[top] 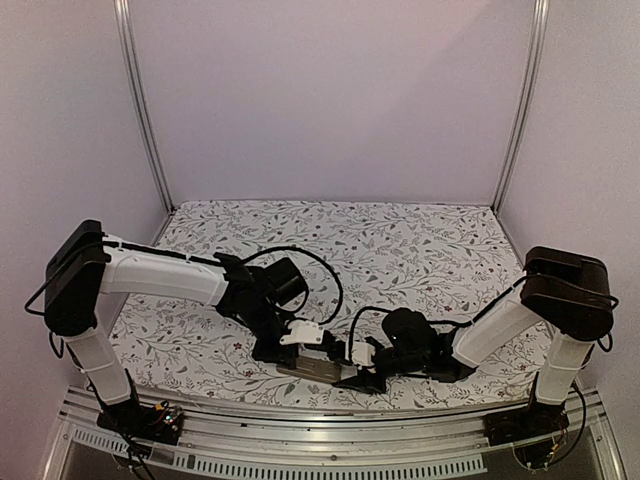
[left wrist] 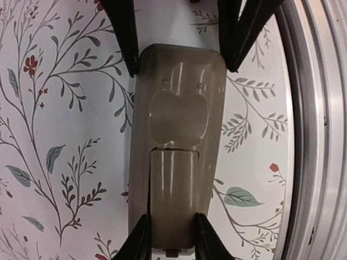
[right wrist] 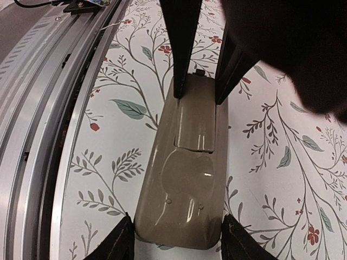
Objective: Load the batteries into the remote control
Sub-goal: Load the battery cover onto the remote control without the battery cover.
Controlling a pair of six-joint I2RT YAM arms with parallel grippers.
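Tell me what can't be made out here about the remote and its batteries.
- Batteries: in no view; the battery cover is in place, so loaded or not cannot be told.
- Display and buttons: the remote control lies back up, hiding them.
- Top view: left gripper and right gripper cover the remote's ends.
- Right wrist: a dark blur blocks the top-right corner.

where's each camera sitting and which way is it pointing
Top external: above and behind the bases, facing down over the table; shows both arms, left gripper and right gripper.
Left wrist: on the left arm, looking along the remote control toward the right arm; own fingers at bottom.
Right wrist: the opposite way; own fingers at bottom.
Both wrist views share the remote control, back up.
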